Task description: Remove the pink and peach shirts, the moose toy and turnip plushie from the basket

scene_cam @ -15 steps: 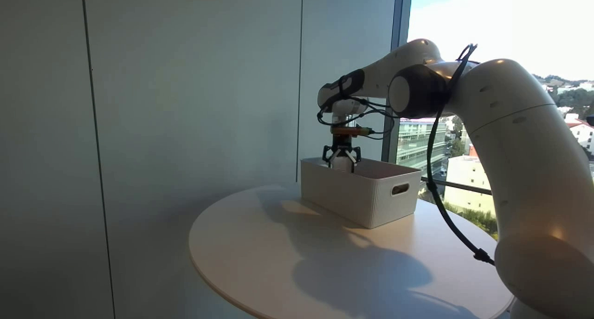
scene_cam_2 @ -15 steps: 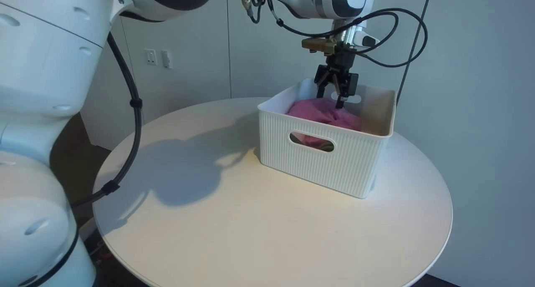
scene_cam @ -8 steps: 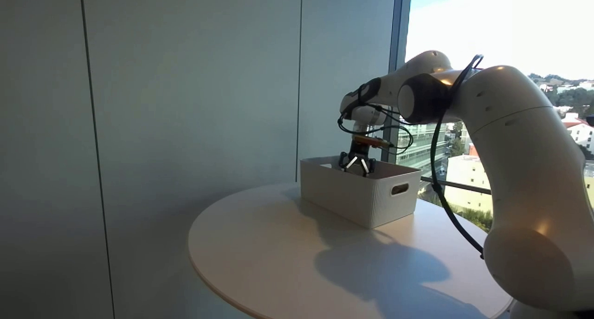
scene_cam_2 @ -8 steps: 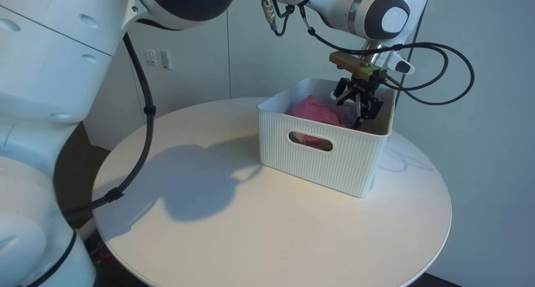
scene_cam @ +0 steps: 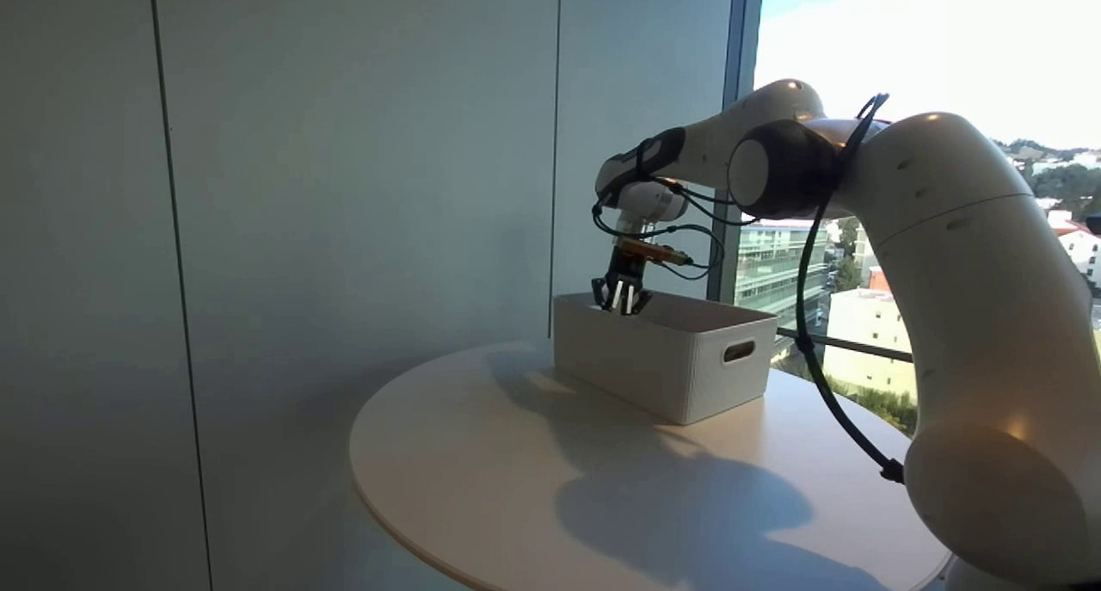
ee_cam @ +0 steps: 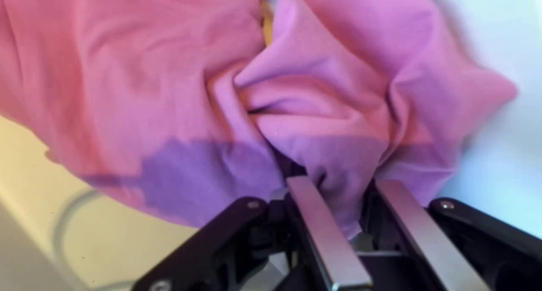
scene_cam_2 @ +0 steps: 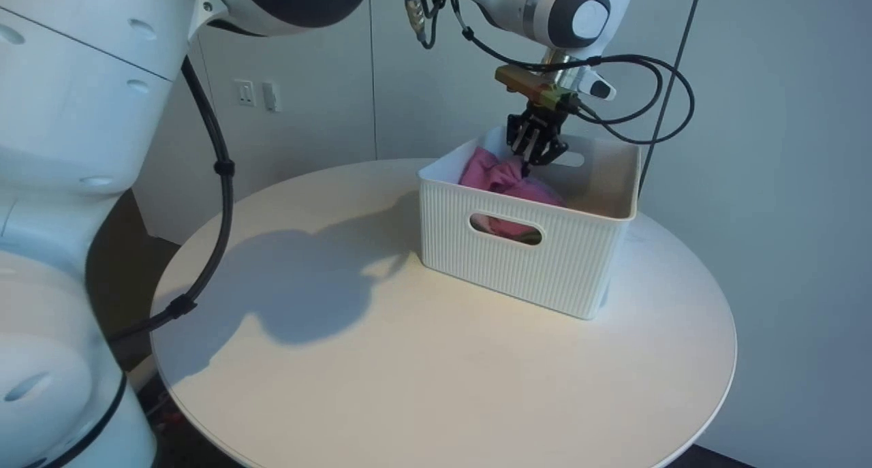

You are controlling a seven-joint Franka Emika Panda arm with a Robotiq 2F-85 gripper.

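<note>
The table (scene_cam_2: 436, 379) carried the basket (scene_cam_2: 504, 270) near its far edge. Inside, the claw (ee_cam: 332, 189) clamped the pink shirt (ee_cam: 292, 128), probably first of four to remove; the others weren't discernible.

- In an exterior view, the camera stands back from the table (scene_cam: 482, 462), looking gently down toward the wall (scene_cam: 361, 187); the window (scene_cam: 903, 49) is at upper right, the arm (scene_cam: 981, 273) along the right edge.
- In an exterior view, the camera looks down into the basket (scene_cam_2: 518, 270), right of centre, with the shirt (scene_cam_2: 507, 180) showing inside and the arm close at left.
- Both exterior views share table, basket and arm.
- The wrist view faces down into the basket from very near, gripper (ee_cam: 334, 191) at lower right, shirt across the upper frame.
</note>
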